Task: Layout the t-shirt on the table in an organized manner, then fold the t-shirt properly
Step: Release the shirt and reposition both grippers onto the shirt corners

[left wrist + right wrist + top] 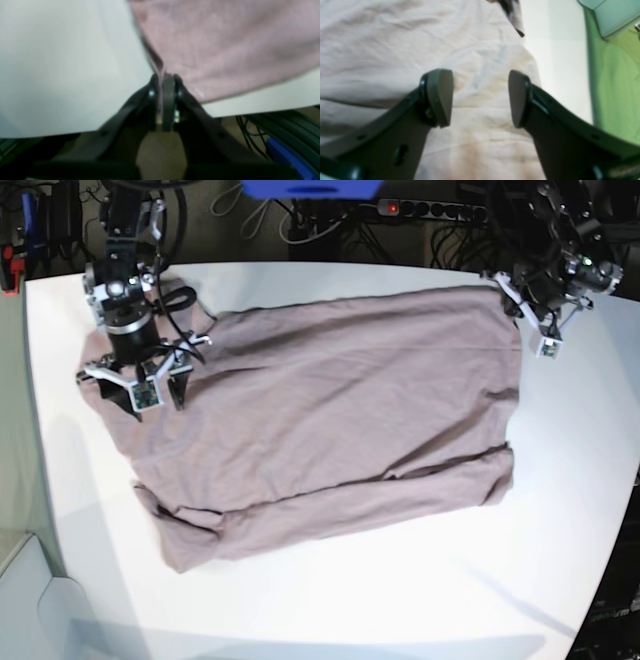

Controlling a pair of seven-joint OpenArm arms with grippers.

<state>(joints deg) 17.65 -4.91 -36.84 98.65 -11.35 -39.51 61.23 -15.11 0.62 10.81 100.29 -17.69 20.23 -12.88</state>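
The mauve-pink t-shirt (pixel 340 410) lies spread across the white table (pixel 400 590), with its lower part doubled over in a loose fold near the front. My left gripper (pixel 513 293) sits at the shirt's far right corner. In the left wrist view the left gripper (pixel 165 78) is shut on a pinched edge of the t-shirt (pixel 225 42), just in from the table (pixel 62 75) edge. My right gripper (pixel 140 388) hovers over the shirt's left end. In the right wrist view the right gripper (pixel 480 98) is open, with only wrinkled t-shirt (pixel 382 45) below its fingers (pixel 440 97).
Cables and a power strip (pixel 430 210) run behind the table's back edge, beside a blue object (pixel 310 188). A pale box (pixel 25 600) stands off the front left corner. Green floor (pixel 612 87) lies past the table (pixel 557 62) edge near my right gripper.
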